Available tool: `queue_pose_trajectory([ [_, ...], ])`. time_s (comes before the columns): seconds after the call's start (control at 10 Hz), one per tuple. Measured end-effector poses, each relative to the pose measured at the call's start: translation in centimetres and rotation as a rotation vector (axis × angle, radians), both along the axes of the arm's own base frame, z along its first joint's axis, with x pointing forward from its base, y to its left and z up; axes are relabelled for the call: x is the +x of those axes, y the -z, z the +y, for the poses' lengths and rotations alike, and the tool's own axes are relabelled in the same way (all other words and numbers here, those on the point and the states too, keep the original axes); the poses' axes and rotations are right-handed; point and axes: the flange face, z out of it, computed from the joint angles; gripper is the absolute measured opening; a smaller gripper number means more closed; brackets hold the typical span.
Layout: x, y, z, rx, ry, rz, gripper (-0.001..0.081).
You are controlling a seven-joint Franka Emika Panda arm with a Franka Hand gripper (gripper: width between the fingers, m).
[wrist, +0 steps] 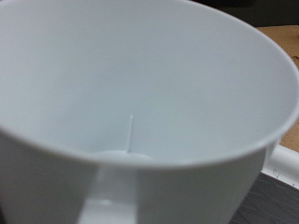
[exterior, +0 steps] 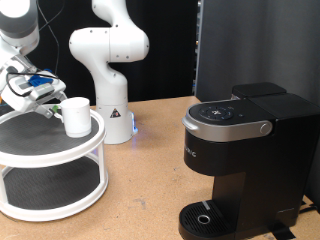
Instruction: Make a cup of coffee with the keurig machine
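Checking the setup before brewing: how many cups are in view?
1. The white cup stands on the top tier of the round two-tier stand at the exterior view's left, beside the claw; the wrist view looks into it. Others may be hidden.

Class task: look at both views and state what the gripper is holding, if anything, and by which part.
It cannot be told. The gripper is right beside the cup on the round shelf, but no view shows the cup between its fingers.

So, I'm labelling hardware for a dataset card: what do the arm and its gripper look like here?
The arm is glossy white with rounded, bulbous joints on a white base bearing a small dark triangular marking. The gripper end looks light grey and white with blue cabling or trim near it. Its fingers are too blurred to describe.
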Motion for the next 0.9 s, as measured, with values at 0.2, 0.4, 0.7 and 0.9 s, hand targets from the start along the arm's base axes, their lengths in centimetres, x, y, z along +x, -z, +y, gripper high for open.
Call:
queue_pose_trajectory([
  [0.2,0.21,0.0,0.16,0.003,-0.005,-0.002,0.0808],
  [0.4,0.22,0.0,0.18,0.003,-0.006,-0.002,0.0688],
  [0.7,0.22,0.0,0.18,0.003,-0.006,-0.002,0.026],
  [0.9,0.22,-0.02,0.16,0.004,-0.006,-0.002,0.011],
])
